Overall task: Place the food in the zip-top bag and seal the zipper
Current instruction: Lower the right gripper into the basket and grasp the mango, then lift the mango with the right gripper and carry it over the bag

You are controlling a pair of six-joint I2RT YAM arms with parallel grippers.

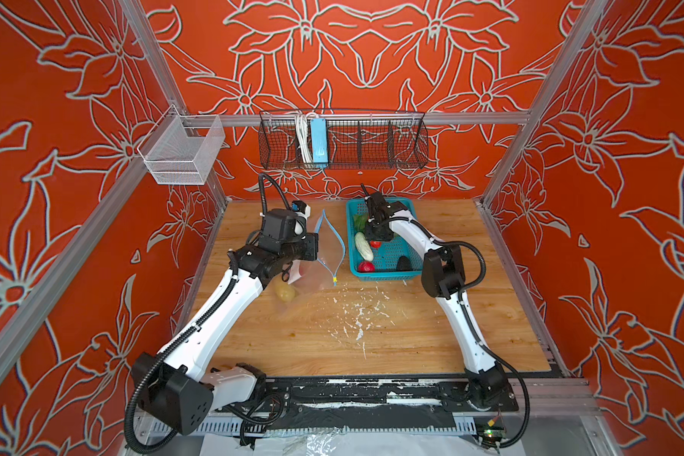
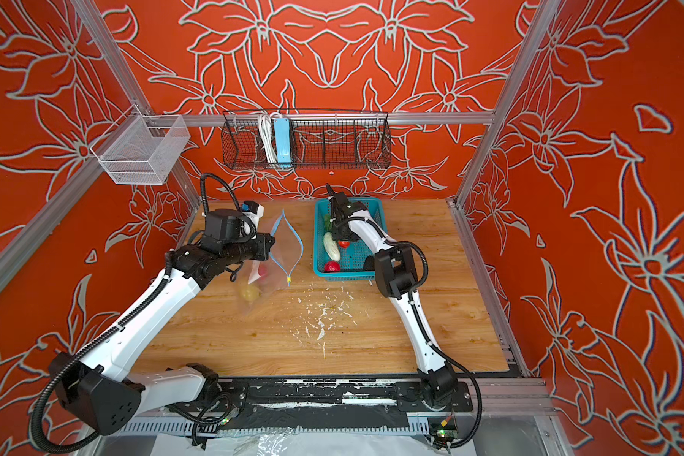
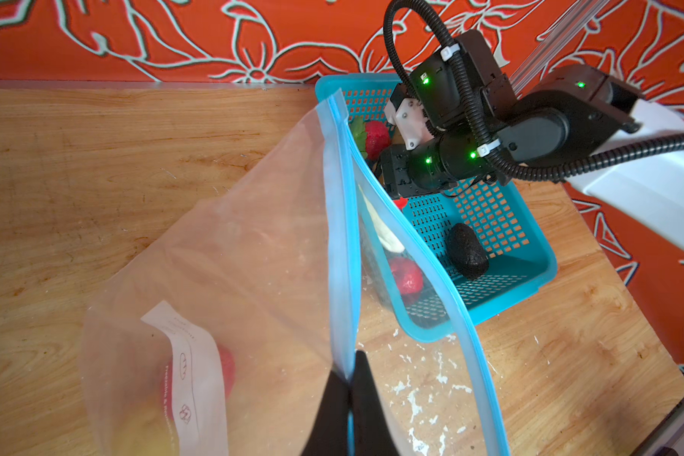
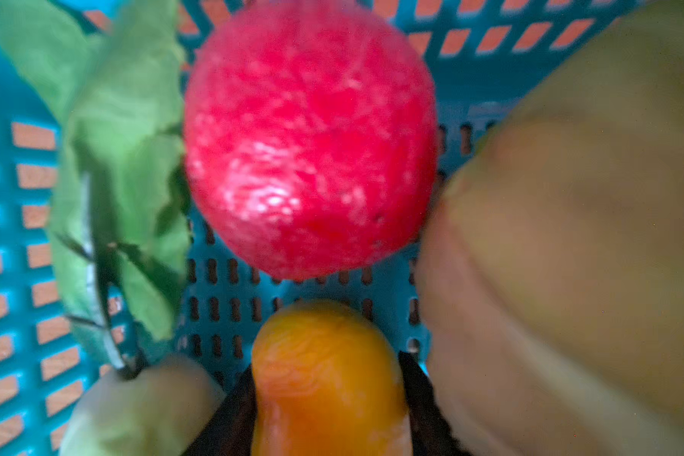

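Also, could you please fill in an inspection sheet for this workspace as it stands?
Surface: wooden table, scuffed with white flecks.
Job's things: zip-top bag mouth open, yellow potato inside; cucumber, red berry, black piece, green leaf in teal basket.
Clutter: nothing seen.
Hands: left hand shut on zipper; right hand in basket, jaws against orange fruit.
Cables: black conduits along both arms; white cord in wire rack.
Surroundings: red floral walls; white mesh bin.
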